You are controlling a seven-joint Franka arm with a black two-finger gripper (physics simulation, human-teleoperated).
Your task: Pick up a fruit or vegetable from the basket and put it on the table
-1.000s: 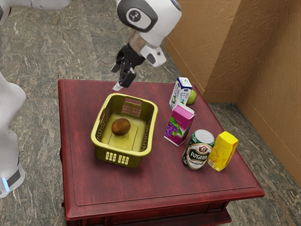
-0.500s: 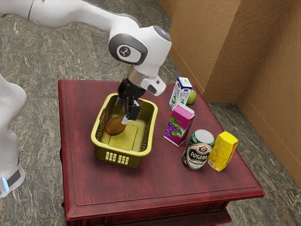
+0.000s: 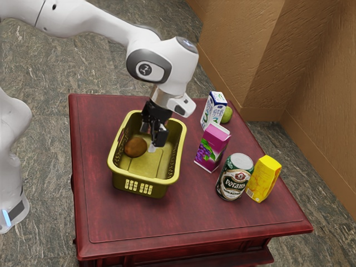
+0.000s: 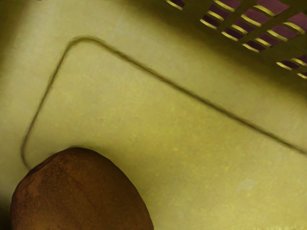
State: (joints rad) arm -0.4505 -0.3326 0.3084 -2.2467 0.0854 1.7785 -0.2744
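Red-brown in colour, the fruit (image 3: 135,147) lay inside the yellow-green basket (image 3: 146,179) on the dark red table (image 3: 183,222) in the exterior view as my black gripper (image 3: 148,140) reached in beside it. I had its fingers spread apart, with nothing pinched between them; whether one brushed the fruit, I could not tell. In the wrist view, the fruit rested on the basket's floor, under my hand. Reaching in was done; grasp, lift and placing on the table remained.

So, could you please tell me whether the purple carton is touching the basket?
Apart: the exterior view shows bare table between the purple carton and the basket.
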